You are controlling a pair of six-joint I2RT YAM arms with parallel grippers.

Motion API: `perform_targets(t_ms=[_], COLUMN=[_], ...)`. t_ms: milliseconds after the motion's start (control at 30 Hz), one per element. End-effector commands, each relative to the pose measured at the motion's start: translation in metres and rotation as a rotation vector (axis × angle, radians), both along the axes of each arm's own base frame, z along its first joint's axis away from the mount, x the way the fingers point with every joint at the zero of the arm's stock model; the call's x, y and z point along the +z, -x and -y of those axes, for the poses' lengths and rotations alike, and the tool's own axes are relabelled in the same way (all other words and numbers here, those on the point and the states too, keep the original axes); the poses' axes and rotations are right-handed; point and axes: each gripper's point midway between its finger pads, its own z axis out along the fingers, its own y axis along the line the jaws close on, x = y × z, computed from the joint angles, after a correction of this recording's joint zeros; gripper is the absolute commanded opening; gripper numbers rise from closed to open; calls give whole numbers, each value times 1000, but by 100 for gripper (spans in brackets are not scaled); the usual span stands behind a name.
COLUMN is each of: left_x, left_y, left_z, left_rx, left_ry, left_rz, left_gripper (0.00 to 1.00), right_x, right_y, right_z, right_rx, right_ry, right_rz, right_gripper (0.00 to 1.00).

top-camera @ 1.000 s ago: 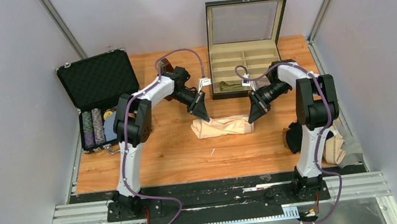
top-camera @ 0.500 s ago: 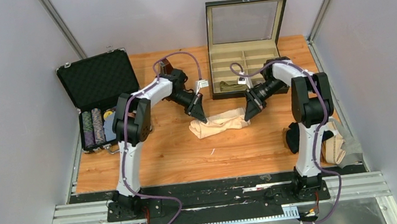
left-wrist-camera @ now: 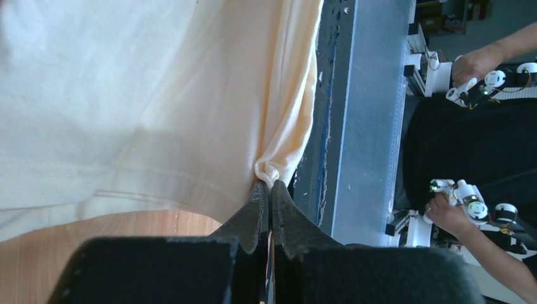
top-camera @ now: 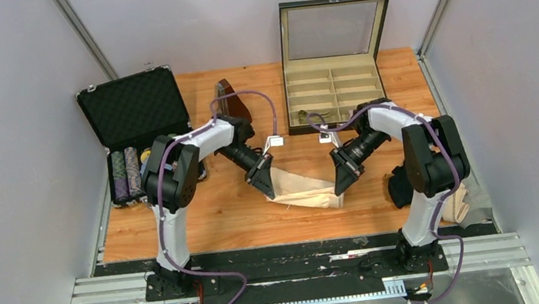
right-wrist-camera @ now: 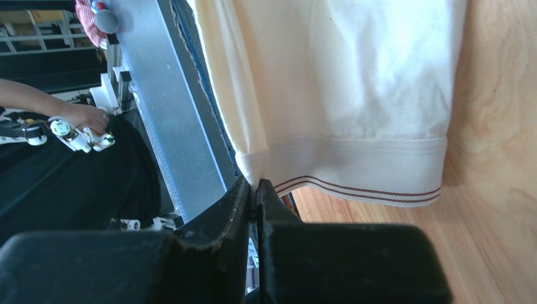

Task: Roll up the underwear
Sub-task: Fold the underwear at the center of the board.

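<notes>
A cream-beige underwear (top-camera: 304, 190) hangs stretched between my two grippers over the middle of the wooden table. My left gripper (top-camera: 269, 191) is shut on its left corner; the pinched fold (left-wrist-camera: 271, 172) bunches right at the tips. My right gripper (top-camera: 339, 186) is shut on the right corner, at the waistband (right-wrist-camera: 354, 171) with its two thin brown stripes. The cloth (left-wrist-camera: 126, 101) spreads flat and wide in the left wrist view. An olive-khaki underwear (top-camera: 307, 114) lies in a compartment of the open box. A black underwear (top-camera: 398, 185) sits on the table behind my right arm.
An open divided beige box (top-camera: 334, 74) stands at the back, its lid upright. An open black case (top-camera: 133, 110) with rolled cloths (top-camera: 126, 174) sits at the left. More cloth (top-camera: 460, 202) lies at the table's right edge. A dark object (top-camera: 232, 102) stands behind my left arm.
Both grippers have pulled the cream-beige underwear toward the near side of the table and lifted it; it went from a crumpled bundle to a spread, hanging sheet.
</notes>
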Motion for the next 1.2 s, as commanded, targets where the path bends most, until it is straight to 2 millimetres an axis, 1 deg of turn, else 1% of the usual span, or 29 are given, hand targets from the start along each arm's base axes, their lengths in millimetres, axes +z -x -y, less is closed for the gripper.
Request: perform_targets(t_ms=[0,100,167,200,233,267,300,333,367,400,433,467,500,533,700,867,1000,1033,1067,1100,1133,1167], left_x=[19,22,29,25,28,21,24,17,17,10,9,2,2,-3,-11,-12,-11,-7,-6,1,-1,10], left_y=[-16,-36,-54,-56,-64,-63,-69,-70,-76,-79,-85,-87,-92,-94,-110,-115,-117,-117,-115,-117,-117,-119], left_z=[1,5,12,12,14,14,16,16,18,19,20,20,20,20,20,17,12,10,9,8,7,6], left_rx=[-14,-3,-1,-4,-4,-8,-11,-11,-9,-10,-9,-10,-11,-12,19,50,72,78,80,89,96,108], left_ry=[27,23,33,15,19,0,5,-10,-18,-30,-38,-52,-57,-65,-81,-91,-94,-94,-92,-80,-74,-56], left_rz=[80,115,165,147,168,132,147,120,134,122,140,130,142,137,174,185,186,188,184,202,208,240], left_gripper=[0,0,0,0,0,0,0,0,0,0,0,0,0,0,0,0,0,1,6,10,19,23], right_x=[2,-1,-4,-4,-5,-6,-7,-8,-10,-11,-12,-12,-12,-11,-6,-10,-10,-10,-9,-8,-7,-7], right_y=[-9,-19,-28,-33,-37,-42,-46,-50,-53,-56,-60,-64,-68,-73,-92,-106,-112,-112,-113,-114,-115,-116], right_z=[0,2,5,7,8,10,11,12,13,14,14,14,14,13,9,9,10,10,10,10,10,9], right_rx=[-57,-94,-130,-156,-174,-195,-209,-221,-232,-242,-253,-262,-271,-277,-300,-317,-321,-323,-324,-327,-328,-329], right_ry=[-18,-17,-24,-30,-36,-39,-41,-43,-43,-43,-46,-49,-51,-57,-78,-55,-44,-42,-39,-38,-39,-37], right_rz=[-57,-97,-129,-142,-153,-168,-182,-191,-200,-208,-213,-215,-219,-215,-193,-188,-181,-180,-179,-179,-175,-176], right_gripper=[0,0,0,0,0,0,0,0,0,0,0,0,0,0,0,0,0,0,0,0,0,0])
